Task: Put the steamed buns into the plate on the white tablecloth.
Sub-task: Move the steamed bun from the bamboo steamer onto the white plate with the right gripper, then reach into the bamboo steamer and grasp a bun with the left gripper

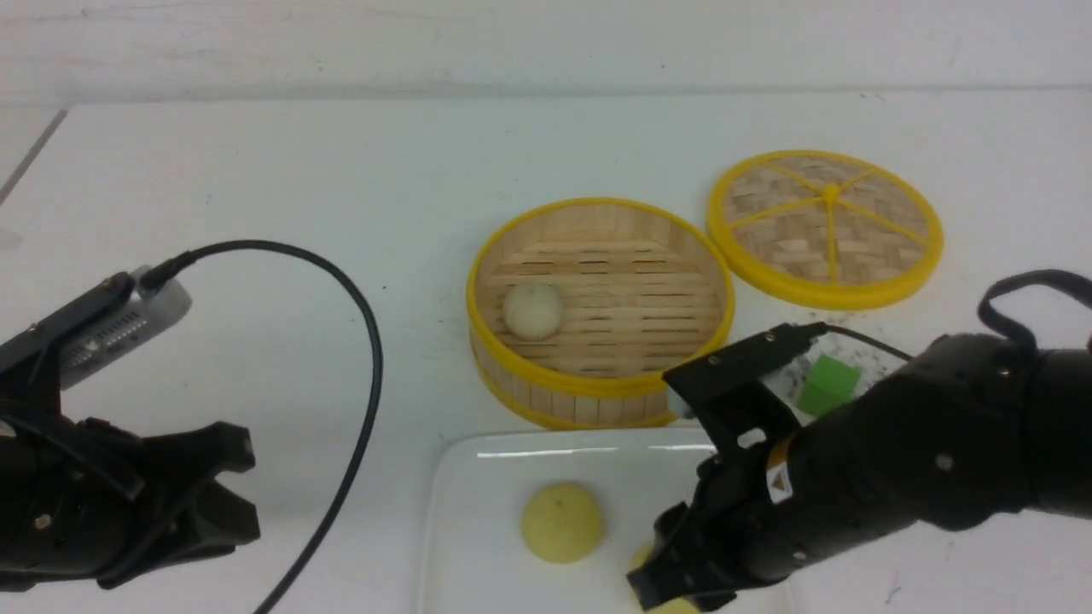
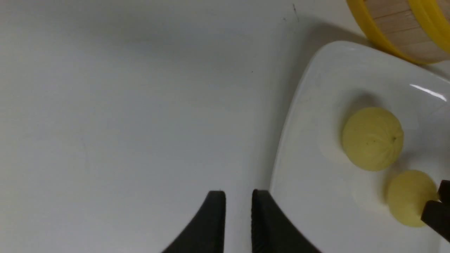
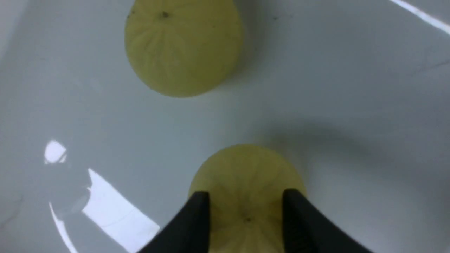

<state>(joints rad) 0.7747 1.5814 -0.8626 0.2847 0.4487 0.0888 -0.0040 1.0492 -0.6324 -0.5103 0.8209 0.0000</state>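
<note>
**Front view.** The steamer (image 1: 597,307) stands on the tablecloth (image 1: 341,213). Its lid (image 1: 826,228) is off and lies behind it to the right. One white bun (image 1: 532,310) sits in the steamer's left half. The plate (image 1: 478,512) lies just in front of the steamer, and a yellow bun (image 1: 562,522) rests on it. The right gripper (image 1: 678,588) is down on the plate beside that bun, over a second yellow bun (image 1: 672,606) that is mostly hidden. A cube (image 1: 827,384) lies behind the right arm. The left gripper (image 1: 243,484) hangs over bare cloth, well left of the plate.

**Left wrist view.** The left fingers (image 2: 214,218) stand close together with a narrow slit between them, holding nothing. Both yellow buns are on the plate, apart from each other. The right gripper's tips touch the second one's edge.

**Right wrist view.** The right fingers (image 3: 202,211) straddle the second yellow bun, which appears seated on the plate. Whether they press it or stand slack against it cannot be told from here.

**Assessment.** Two of the three buns are placed. The white bun lies forward and left of the right gripper, across the plate's far rim and the steamer's near wall. Being round, it sets no approach axis. The right gripper looks slightly nearer; the left has the clearer path.
</note>
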